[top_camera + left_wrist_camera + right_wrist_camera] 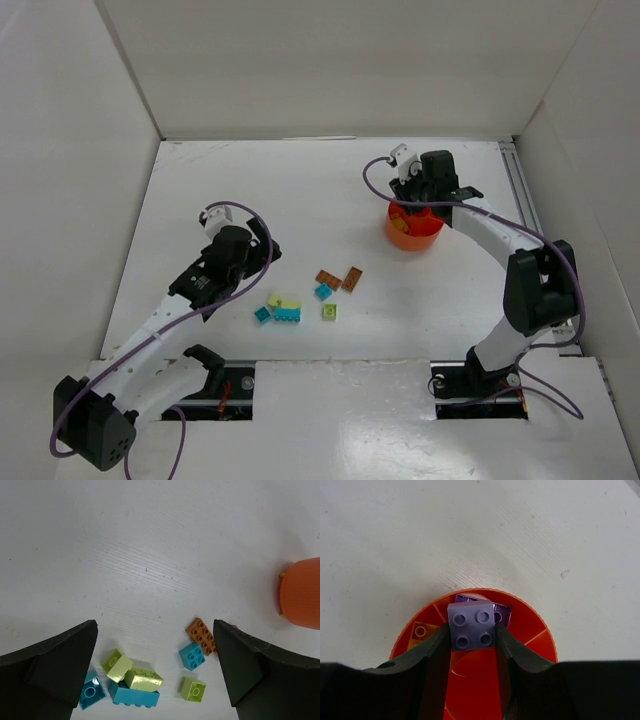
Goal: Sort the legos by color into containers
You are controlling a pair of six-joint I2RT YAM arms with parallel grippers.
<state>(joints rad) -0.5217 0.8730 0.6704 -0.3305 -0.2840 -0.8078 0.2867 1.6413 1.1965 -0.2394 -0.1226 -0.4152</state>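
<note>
- Top view: the right end effector (418, 196) sits in the upper right of the frame, directly over the orange bowl (425, 237). The left end effector (265, 255) is at centre left, jaws spread wide with nothing between them. The loose legos (305, 298) lie scattered on the white tabletop (300, 190) just to its lower right, well apart from the bowl. The left arm is clearly the nearer one to them.
- Left wrist view: two dark fingers (60, 665) fill the lower corners, far apart and empty.
  - The bricks lie between them, along the bottom of the frame.
  - Lower right holds a brown brick (201, 635), a square teal brick (192, 656) and a lime brick (193, 688).
  - Lower left holds two pale yellow-green bricks (143, 680) resting on or against a long teal brick (134, 696), whose long axis runs nearly left to right.
  - The orange bowl shows at the right edge.
- Right wrist view: the right end effector is clenched on a purple brick (471, 626), a small square with four studs facing the camera, at frame centre.
  - Behind it lies the divided bowl.
  - The wedge at the top of the bowl holds other purple pieces (502, 614), directly beyond the held brick.
  - A wedge at left holds an orange piece (420, 632).
  - The brick looks lined up to drop among its own colour, though how high it sits above the bowl cannot be told.
</note>
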